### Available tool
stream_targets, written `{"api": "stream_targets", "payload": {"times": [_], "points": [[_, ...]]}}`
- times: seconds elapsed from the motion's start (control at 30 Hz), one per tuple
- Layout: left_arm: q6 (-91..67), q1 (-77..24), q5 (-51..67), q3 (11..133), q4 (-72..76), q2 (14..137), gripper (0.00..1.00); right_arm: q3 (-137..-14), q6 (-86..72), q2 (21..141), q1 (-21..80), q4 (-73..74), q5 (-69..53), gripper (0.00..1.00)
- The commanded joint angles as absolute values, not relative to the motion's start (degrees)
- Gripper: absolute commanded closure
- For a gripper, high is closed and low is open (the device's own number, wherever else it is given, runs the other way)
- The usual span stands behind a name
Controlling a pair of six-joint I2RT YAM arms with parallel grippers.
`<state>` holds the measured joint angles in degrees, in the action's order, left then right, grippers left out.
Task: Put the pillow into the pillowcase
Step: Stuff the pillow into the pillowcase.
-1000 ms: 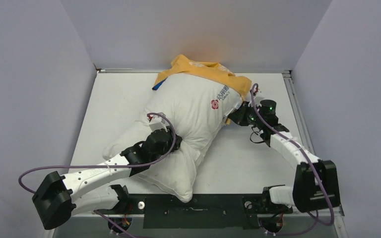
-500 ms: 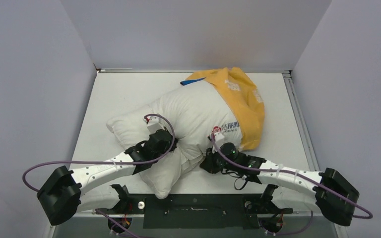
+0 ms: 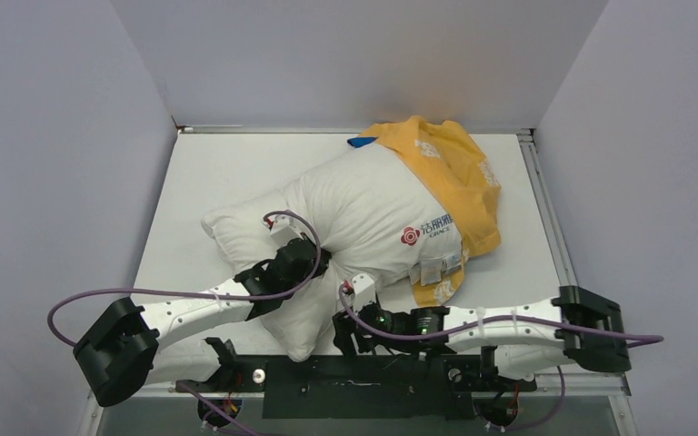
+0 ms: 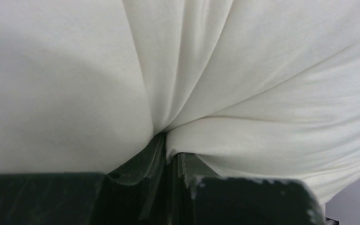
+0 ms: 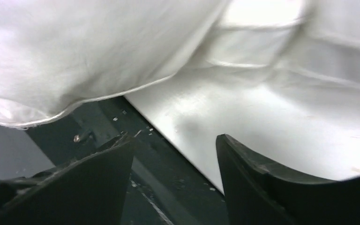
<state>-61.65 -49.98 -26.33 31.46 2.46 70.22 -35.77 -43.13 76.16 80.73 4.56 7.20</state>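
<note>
1. My left gripper (image 3: 320, 262) is clenched on a fold of the pillow (image 3: 354, 213). In the left wrist view the white cloth gathers into pleats that run down into my closed fingers (image 4: 155, 157).
2. My right gripper (image 3: 347, 334) is released and holds nothing. In the right wrist view its two dark fingers (image 5: 248, 178) stand apart, and between them I see only the shiny table (image 3: 227, 173) and the black rail (image 3: 354, 372) along its near edge.
3. The right gripper sits low at the near edge of the table, near the pillow's near corner. I cannot tell whether it touches the cloth.
4. The pillow lies slantwise across the table. Its near left end is bare, and its far right end sits inside the pillowcase (image 3: 462, 173).
5. The pillowcase shows its orange-yellow face with white lettering. It is bunched over the far right end of the pillow, and a scrap of its blue side peeks out at the far edge.
6. A red logo and a small tag on the pillow lie uncovered, just beside the edge of the pillowcase.
</note>
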Motion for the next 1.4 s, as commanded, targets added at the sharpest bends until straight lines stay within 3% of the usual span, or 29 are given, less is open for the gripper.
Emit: {"api": "stream_targets", "payload": {"times": [0.0, 0.13, 0.3, 0.57, 0.73, 0.87, 0.97, 1.03, 1.1, 1.37], "points": [[-61.3, -49.3, -25.8, 25.9, -12.9, 73.8, 1.0, -39.7, -45.1, 63.1, 80.8, 17.2, 27.3, 0.25], [-60.4, -49.2, -25.4, 26.1, -12.1, 73.7, 1.0, -43.6, -46.2, 56.0, 78.4, 31.7, 41.9, 0.07], [-59.7, -49.2, -24.3, 26.5, -11.2, 74.8, 1.0, -48.7, -42.3, 50.7, 67.7, 39.5, 47.6, 0.04], [-58.7, -49.3, -23.1, 27.9, -10.8, 76.5, 1.0, -53.1, -28.5, 50.5, 37.7, 33.5, 36.4, 0.05], [-58.1, -49.3, -22.8, 28.4, -11.1, 76.8, 1.0, -53.7, -23.8, 55.4, 19.3, 27.7, 16.7, 0.08], [-58.0, -49.3, -22.6, 28.1, -11.0, 76.7, 1.0, -52.1, -22.8, 59.6, 10.2, 23.4, 2.6, 0.24], [-57.9, -49.3, -22.5, 28.0, -10.9, 76.8, 1.0, -51.5, -22.4, 60.9, 8.1, 21.5, -4.4, 0.45], [-57.9, -49.3, -22.5, 28.0, -10.7, 77.0, 1.0, -51.9, -22.0, 61.1, 8.1, 21.6, -6.7, 0.73], [-57.8, -49.3, -22.4, 28.1, -10.5, 77.3, 1.0, -52.7, -21.9, 60.6, 8.0, 22.0, -9.1, 0.93], [-57.9, -49.3, -22.1, 29.3, -9.7, 78.7, 1.0, -57.3, -22.7, 57.7, 9.7, 26.7, -19.1, 0.95]]}}
